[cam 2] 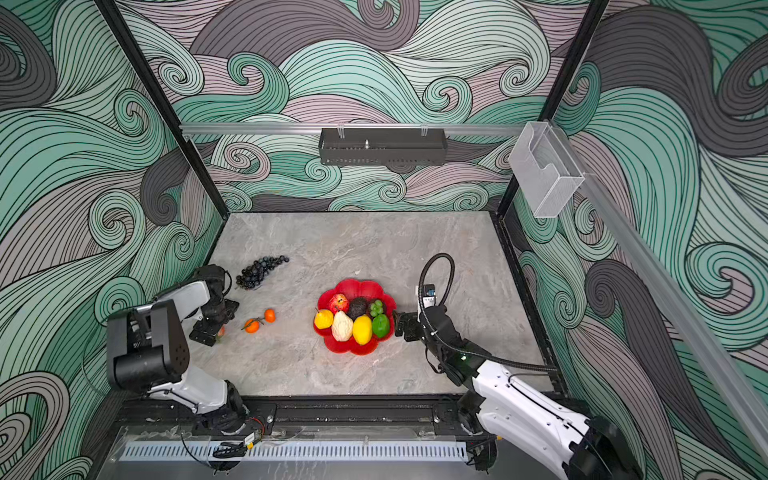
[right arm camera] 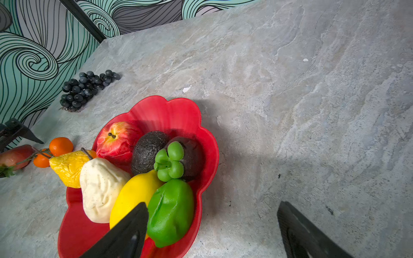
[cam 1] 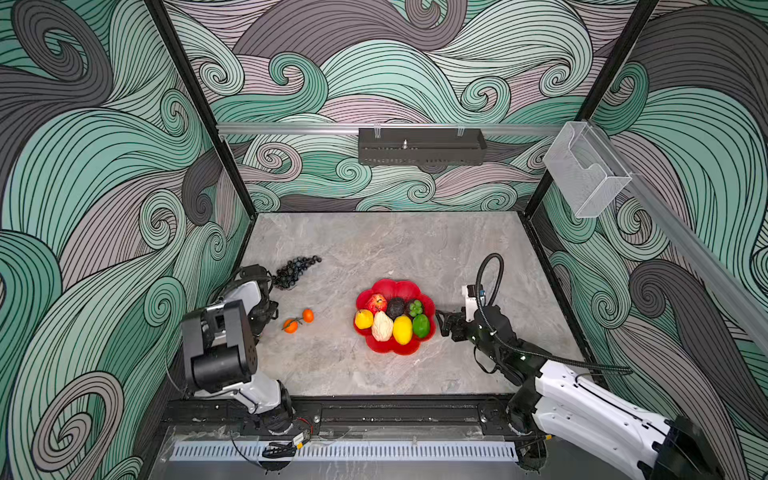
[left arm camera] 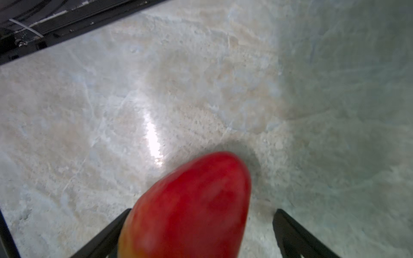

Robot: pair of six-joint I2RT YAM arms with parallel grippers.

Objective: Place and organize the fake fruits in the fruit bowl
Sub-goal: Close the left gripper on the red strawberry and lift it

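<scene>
- A glossy red scalloped plastic bowl [cam 1: 386, 286] sits mid-way across the grey marbled tabletop [cam 1: 395, 245].
- Back row in the bowl, left to right: red plastic apple [cam 1: 376, 303], dark wrinkled avocado [cam 1: 395, 307], dark round green-capped fruit [cam 1: 414, 307].
- Front row, left to right: yellow dented pear-shaped fruit [cam 1: 364, 319], beige pear [cam 1: 382, 326], yellow lemon [cam 1: 402, 329], green lime [cam 1: 421, 325].
- Two stemmed orange plastic oranges [cam 1: 290, 326] lie on the table left of the bowl.
- A blue-black grape bunch [cam 1: 295, 270] lies behind the oranges.
- Farther left, a red elongated plastic fruit [left arm camera: 190, 207] lies between the left gripper's [left arm camera: 202, 211] fingers.

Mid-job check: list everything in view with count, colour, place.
fruit bowl: one, red, mid-table
apple: one, red, in bowl
avocado: one, dark, in bowl
green-capped fruit: one, dark, in bowl
yellow fruits: two, in bowl
pear: one, beige, in bowl
lime: one, green, in bowl
oranges: two, orange, left of bowl
grape bunch: one, blue-black, table's left edge
red fruit: one, table, between left jaws
tray: one, black, back rail
box: one, clear, right rail
left gripper: one, black, open
right gripper: one, black, open beside bowl
</scene>
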